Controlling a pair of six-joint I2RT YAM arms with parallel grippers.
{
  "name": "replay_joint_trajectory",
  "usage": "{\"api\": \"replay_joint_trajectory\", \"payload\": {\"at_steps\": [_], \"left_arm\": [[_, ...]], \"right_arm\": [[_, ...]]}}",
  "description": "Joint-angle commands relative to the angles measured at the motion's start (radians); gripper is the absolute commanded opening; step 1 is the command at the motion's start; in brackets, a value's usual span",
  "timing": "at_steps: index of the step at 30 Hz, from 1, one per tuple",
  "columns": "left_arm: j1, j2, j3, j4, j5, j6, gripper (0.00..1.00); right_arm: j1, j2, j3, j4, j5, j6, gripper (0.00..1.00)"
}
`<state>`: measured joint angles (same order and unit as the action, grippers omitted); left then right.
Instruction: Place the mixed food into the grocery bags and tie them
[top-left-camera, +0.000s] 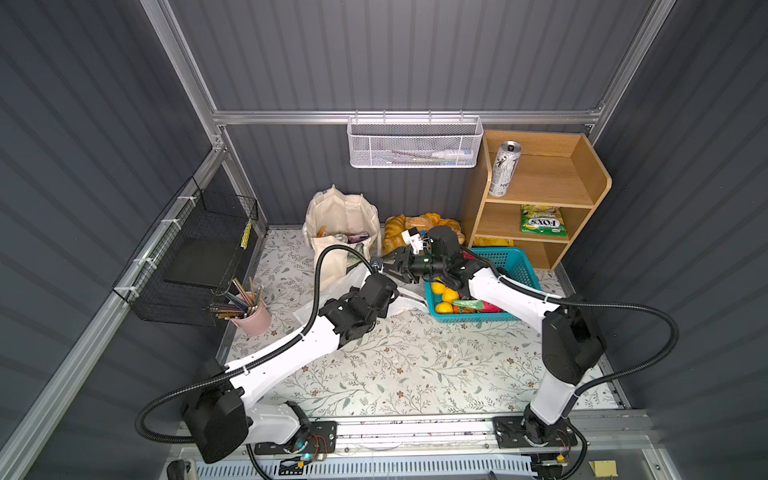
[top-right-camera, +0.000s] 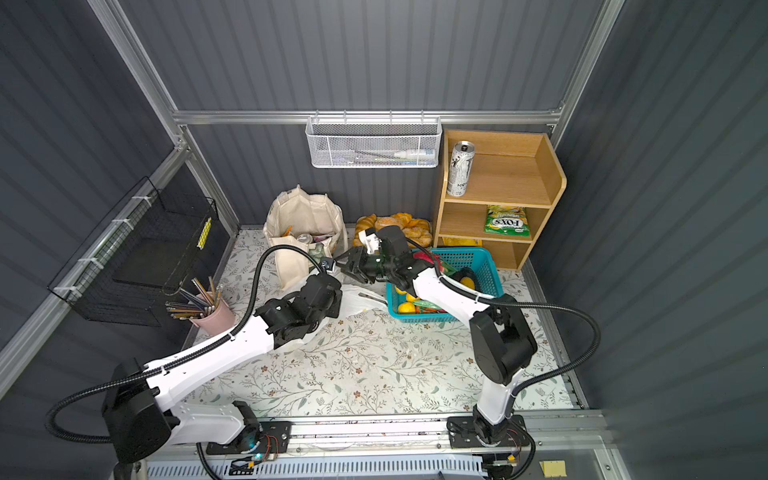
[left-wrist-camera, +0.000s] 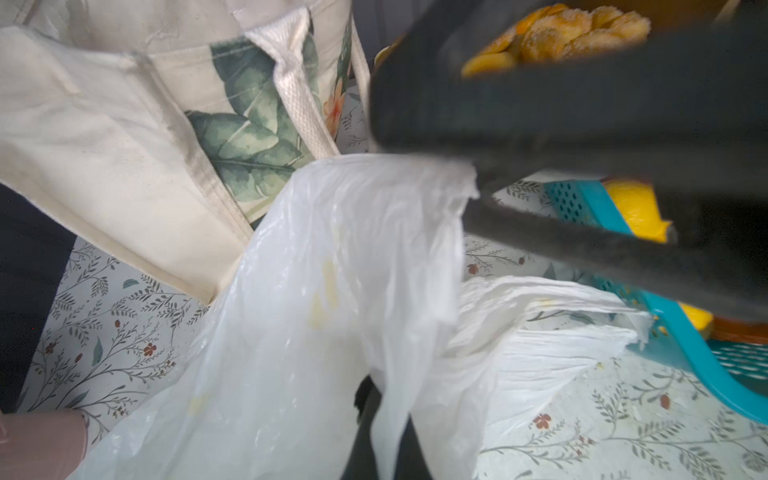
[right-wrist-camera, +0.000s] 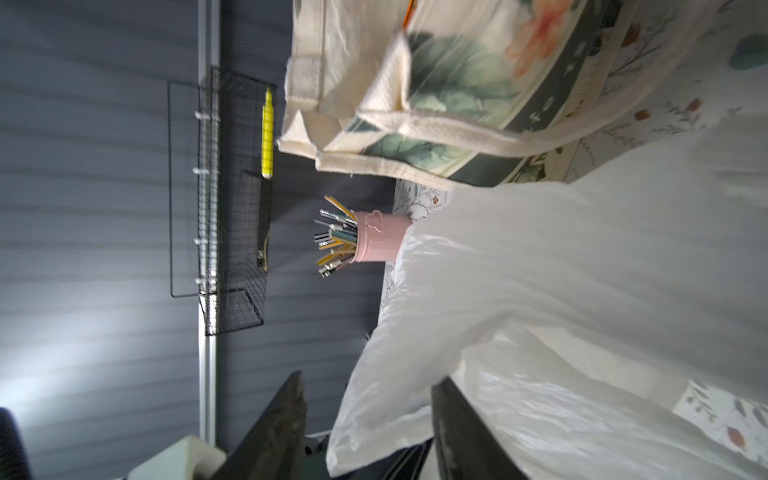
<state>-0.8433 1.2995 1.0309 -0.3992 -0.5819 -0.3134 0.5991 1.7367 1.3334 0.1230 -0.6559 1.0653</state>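
Observation:
A thin white plastic bag (left-wrist-camera: 332, 291) lies between the cream canvas tote (top-left-camera: 345, 224) and the teal basket (top-left-camera: 498, 251). My left gripper (left-wrist-camera: 386, 440) is shut on a fold of the plastic bag. My right gripper (right-wrist-camera: 370, 382) is open, and an edge of the plastic bag (right-wrist-camera: 582, 270) hangs loose between its fingers. In both top views the two grippers meet just right of the tote (top-right-camera: 307, 224). A silver-white can (top-left-camera: 504, 168) stands on the top shelf, with a green FOX'S pouch (top-left-camera: 543, 222) one shelf down and a yellow packet (top-left-camera: 492, 242) on the lowest.
Bread rolls (top-left-camera: 419, 226) lie behind the basket, which holds yellow fruit (top-left-camera: 442, 291). The wooden shelf unit (top-left-camera: 582, 174) stands back right. A pink pencil cup (top-left-camera: 253, 316) and a black wire basket (top-left-camera: 195, 266) are on the left. A white mesh basket (top-left-camera: 415, 143) hangs on the back wall.

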Motion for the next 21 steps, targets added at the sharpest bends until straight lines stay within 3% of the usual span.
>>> {"api": "replay_joint_trajectory", "payload": {"at_steps": [1,8,12,15,17,19,21], "left_arm": [[0.009,-0.057,-0.012,-0.021,0.067,0.056,0.0],[0.025,-0.126,-0.041,0.021,0.157,0.115,0.0],[0.061,-0.137,-0.063,0.059,0.322,0.153,0.0],[0.094,-0.147,-0.077,0.109,0.501,0.153,0.0],[0.103,-0.148,-0.081,0.119,0.523,0.148,0.0],[0.128,-0.142,-0.08,0.11,0.543,0.154,0.0],[0.149,-0.138,-0.081,0.097,0.566,0.152,0.0]], "right_arm": [[-0.062,-0.122,-0.074,-0.034,-0.001,-0.061,0.59],[-0.278,-0.416,-0.297,-0.244,0.093,-0.211,0.66],[-0.381,-0.513,-0.291,-0.49,0.272,-0.413,0.73],[-0.397,-0.508,-0.223,-0.676,0.48,-0.604,0.78],[-0.397,-0.494,-0.189,-0.745,0.56,-0.68,0.81],[-0.397,-0.486,-0.166,-0.779,0.552,-0.708,0.82],[-0.386,-0.5,-0.169,-0.772,0.467,-0.696,0.82]]}}
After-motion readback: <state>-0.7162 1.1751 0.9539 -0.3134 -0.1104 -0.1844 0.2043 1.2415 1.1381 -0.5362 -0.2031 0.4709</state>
